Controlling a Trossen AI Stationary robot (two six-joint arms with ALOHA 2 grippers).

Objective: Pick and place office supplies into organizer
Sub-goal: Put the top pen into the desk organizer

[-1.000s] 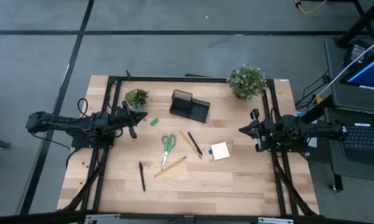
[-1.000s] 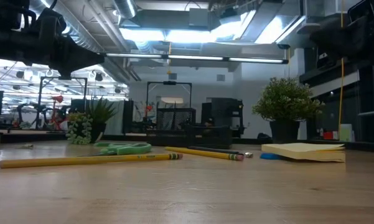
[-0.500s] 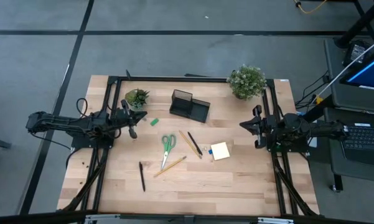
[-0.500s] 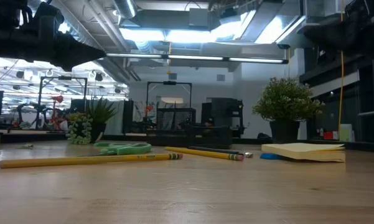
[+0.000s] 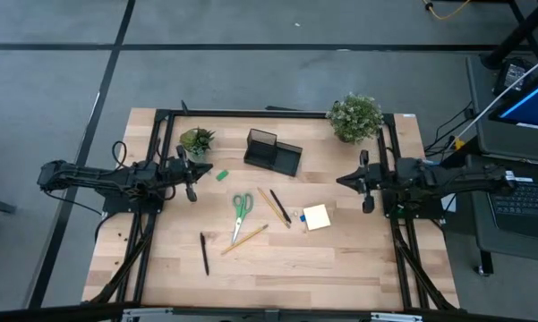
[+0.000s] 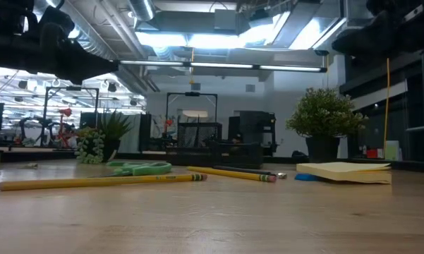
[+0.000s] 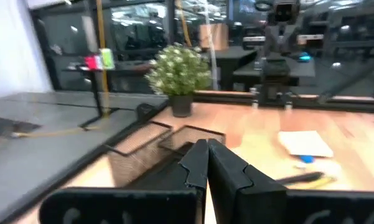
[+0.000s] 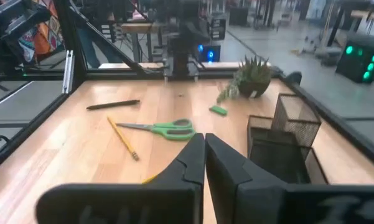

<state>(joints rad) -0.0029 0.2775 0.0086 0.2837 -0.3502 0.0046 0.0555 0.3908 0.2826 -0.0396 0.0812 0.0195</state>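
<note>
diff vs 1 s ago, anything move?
Only the right arm: its tool shifted slightly toward the table's far edge and inward over the table, shut and empty. The left tool kept its place, shut and empty. Scissors, sticky pad, pencils, pens and organizer lie where they were.

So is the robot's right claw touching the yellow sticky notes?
Apart. The high view shows the right gripper off to the side of the sticky-note pad, with bare wood between them.
</note>
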